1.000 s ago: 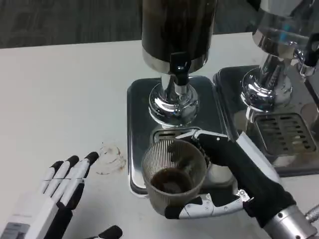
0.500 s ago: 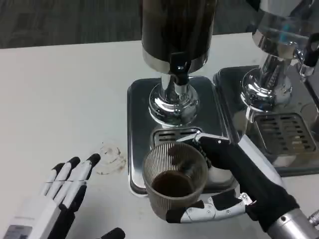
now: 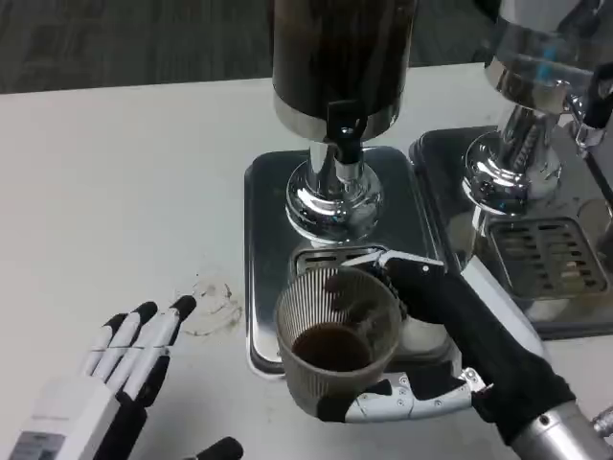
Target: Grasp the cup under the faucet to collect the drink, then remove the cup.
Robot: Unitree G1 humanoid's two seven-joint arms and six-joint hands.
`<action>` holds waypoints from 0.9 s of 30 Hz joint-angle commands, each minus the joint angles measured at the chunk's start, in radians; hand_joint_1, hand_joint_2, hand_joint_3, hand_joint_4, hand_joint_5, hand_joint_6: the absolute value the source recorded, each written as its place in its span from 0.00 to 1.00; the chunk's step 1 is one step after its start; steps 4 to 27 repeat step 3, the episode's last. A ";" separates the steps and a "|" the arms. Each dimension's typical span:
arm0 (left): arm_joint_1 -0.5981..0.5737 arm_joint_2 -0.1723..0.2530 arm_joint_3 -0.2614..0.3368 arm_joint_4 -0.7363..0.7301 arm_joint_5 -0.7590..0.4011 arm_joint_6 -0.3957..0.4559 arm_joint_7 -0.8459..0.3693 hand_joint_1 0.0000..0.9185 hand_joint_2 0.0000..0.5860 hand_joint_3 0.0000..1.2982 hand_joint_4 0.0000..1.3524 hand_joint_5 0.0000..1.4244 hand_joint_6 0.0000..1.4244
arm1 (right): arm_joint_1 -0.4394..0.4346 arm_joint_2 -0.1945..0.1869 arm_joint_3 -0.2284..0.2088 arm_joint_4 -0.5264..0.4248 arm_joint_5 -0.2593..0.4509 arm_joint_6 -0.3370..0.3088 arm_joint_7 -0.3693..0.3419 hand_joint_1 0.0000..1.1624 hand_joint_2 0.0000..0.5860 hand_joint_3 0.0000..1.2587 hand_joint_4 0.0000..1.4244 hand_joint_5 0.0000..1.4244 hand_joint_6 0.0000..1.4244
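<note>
Your right hand (image 3: 431,335) grips the ribbed cup (image 3: 337,342), thumb under its near side and fingers round the far side. Over the last second the cup has barely shifted: it sits a touch nearer you than it did, at the front edge of the metal drip tray (image 3: 268,249), forward of the faucet (image 3: 345,129) rather than directly beneath it. Dark drink lies in the bottom of the cup, and its level looks about the same across the three pictures, so you can judge the collecting step as done and the removal as just starting. No stream shows falling from the faucet now.

Your left hand (image 3: 120,369) hovers over the desk (image 3: 115,192) well to the left of the cup, fingers stretched out and apart, holding nothing. It has stayed almost still since a second ago.

Hard to read: the cup's base is hidden behind its own wall and your thumb, so you cannot tell whether it is lifted or resting on the tray. A faint clear smear or film (image 3: 215,305) lies on the desk left of the tray; what it is stays unclear. A second dispenser (image 3: 536,115), right of the faucet, is cut off at the picture's edge.
</note>
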 commanded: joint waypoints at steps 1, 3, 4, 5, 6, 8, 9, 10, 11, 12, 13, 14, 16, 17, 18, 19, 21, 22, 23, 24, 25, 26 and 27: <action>-0.001 0.004 -0.008 0.000 -0.007 0.008 -0.010 0.00 0.23 0.00 0.00 0.00 0.00 | -0.010 0.015 -0.007 -0.023 0.017 -0.003 -0.021 0.84 0.19 0.53 0.50 0.47 0.50; -0.001 0.004 -0.009 -0.001 -0.006 0.009 -0.009 0.00 0.23 0.00 0.00 0.00 0.00 | -0.009 0.016 -0.008 -0.022 0.017 -0.003 -0.024 0.84 0.19 0.54 0.50 0.47 0.50; -0.001 0.004 -0.009 -0.001 -0.006 0.009 -0.009 0.00 0.23 0.00 0.00 0.00 0.00 | -0.009 0.016 -0.008 -0.022 0.017 -0.003 -0.024 0.84 0.19 0.54 0.50 0.47 0.50; -0.001 0.004 -0.009 -0.001 -0.006 0.009 -0.009 0.00 0.23 0.00 0.00 0.00 0.00 | -0.009 0.016 -0.008 -0.022 0.017 -0.003 -0.024 0.84 0.19 0.54 0.50 0.47 0.50; -0.001 0.004 -0.009 -0.001 -0.006 0.009 -0.009 0.00 0.23 0.00 0.00 0.00 0.00 | -0.009 0.016 -0.008 -0.022 0.017 -0.003 -0.024 0.84 0.19 0.54 0.50 0.47 0.50; -0.001 0.004 -0.009 -0.001 -0.006 0.009 -0.009 0.00 0.23 0.00 0.00 0.00 0.00 | -0.009 0.016 -0.008 -0.022 0.017 -0.003 -0.024 0.84 0.19 0.54 0.50 0.47 0.50; -0.001 0.004 -0.009 -0.001 -0.006 0.009 -0.009 0.00 0.23 0.00 0.00 0.00 0.00 | -0.009 0.016 -0.008 -0.022 0.017 -0.003 -0.024 0.84 0.19 0.54 0.50 0.47 0.50; -0.001 0.004 -0.009 -0.001 -0.006 0.009 -0.009 0.00 0.23 0.00 0.00 0.00 0.00 | -0.009 0.016 -0.008 -0.022 0.017 -0.003 -0.024 0.84 0.19 0.54 0.50 0.47 0.50; -0.001 0.004 -0.009 -0.001 -0.006 0.009 -0.009 0.00 0.23 0.00 0.00 0.00 0.00 | -0.009 0.016 -0.008 -0.022 0.017 -0.003 -0.024 0.84 0.19 0.54 0.50 0.47 0.50; -0.001 0.004 -0.009 -0.001 -0.006 0.009 -0.009 0.00 0.23 0.00 0.00 0.00 0.00 | -0.009 0.016 -0.008 -0.022 0.017 -0.003 -0.024 0.84 0.19 0.54 0.50 0.47 0.50; -0.001 0.004 -0.009 -0.001 -0.006 0.009 -0.009 0.00 0.23 0.00 0.00 0.00 0.00 | -0.009 0.016 -0.008 -0.022 0.017 -0.003 -0.024 0.84 0.19 0.54 0.50 0.47 0.50; -0.001 0.004 -0.009 -0.001 -0.006 0.009 -0.009 0.00 0.23 0.00 0.00 0.00 0.00 | -0.009 0.016 -0.008 -0.022 0.017 -0.003 -0.024 0.84 0.19 0.54 0.50 0.47 0.50; -0.001 0.004 -0.009 -0.001 -0.006 0.009 -0.009 0.00 0.23 0.00 0.00 0.00 0.00 | -0.009 0.016 -0.008 -0.022 0.017 -0.003 -0.024 0.84 0.19 0.54 0.50 0.47 0.50; -0.001 0.004 -0.009 -0.001 -0.006 0.009 -0.009 0.00 0.23 0.00 0.00 0.00 0.00 | -0.009 0.016 -0.008 -0.022 0.017 -0.003 -0.024 0.84 0.19 0.54 0.50 0.47 0.50; -0.001 0.004 -0.009 -0.001 -0.006 0.009 -0.009 0.00 0.23 0.00 0.00 0.00 0.00 | -0.009 0.016 -0.008 -0.022 0.017 -0.003 -0.024 0.84 0.19 0.54 0.50 0.47 0.50; -0.001 0.004 -0.009 -0.001 -0.006 0.009 -0.009 0.00 0.23 0.00 0.00 0.00 0.00 | -0.009 0.016 -0.008 -0.022 0.017 -0.003 -0.024 0.84 0.19 0.54 0.50 0.47 0.50; -0.001 0.004 -0.009 -0.001 -0.006 0.009 -0.009 0.00 0.23 0.00 0.00 0.00 0.00 | -0.009 0.016 -0.008 -0.022 0.017 -0.003 -0.024 0.84 0.19 0.54 0.50 0.47 0.50; -0.001 0.004 -0.009 -0.001 -0.006 0.009 -0.009 0.00 0.23 0.00 0.00 0.00 0.00 | -0.009 0.016 -0.008 -0.022 0.017 -0.003 -0.024 0.84 0.19 0.54 0.50 0.47 0.50; -0.001 0.004 -0.009 -0.001 -0.006 0.009 -0.009 0.00 0.23 0.00 0.00 0.00 0.00 | -0.009 0.016 -0.008 -0.022 0.017 -0.003 -0.024 0.84 0.19 0.54 0.50 0.47 0.50; -0.001 0.004 -0.009 -0.001 -0.006 0.009 -0.009 0.00 0.23 0.00 0.00 0.00 0.00 | -0.009 0.016 -0.008 -0.022 0.017 -0.003 -0.024 0.84 0.19 0.54 0.50 0.47 0.50; -0.001 0.004 -0.009 -0.001 -0.006 0.009 -0.009 0.00 0.23 0.00 0.00 0.00 0.00 | -0.009 0.016 -0.008 -0.022 0.017 -0.003 -0.024 0.84 0.19 0.54 0.50 0.47 0.50; -0.001 0.004 -0.009 -0.001 -0.006 0.009 -0.009 0.00 0.23 0.00 0.00 0.00 0.00 | -0.009 0.016 -0.008 -0.022 0.017 -0.003 -0.024 0.84 0.19 0.54 0.50 0.47 0.50; -0.001 0.004 -0.009 -0.001 -0.006 0.009 -0.009 0.00 0.23 0.00 0.00 0.00 0.00 | -0.009 0.016 -0.008 -0.022 0.017 -0.003 -0.024 0.84 0.19 0.54 0.50 0.47 0.50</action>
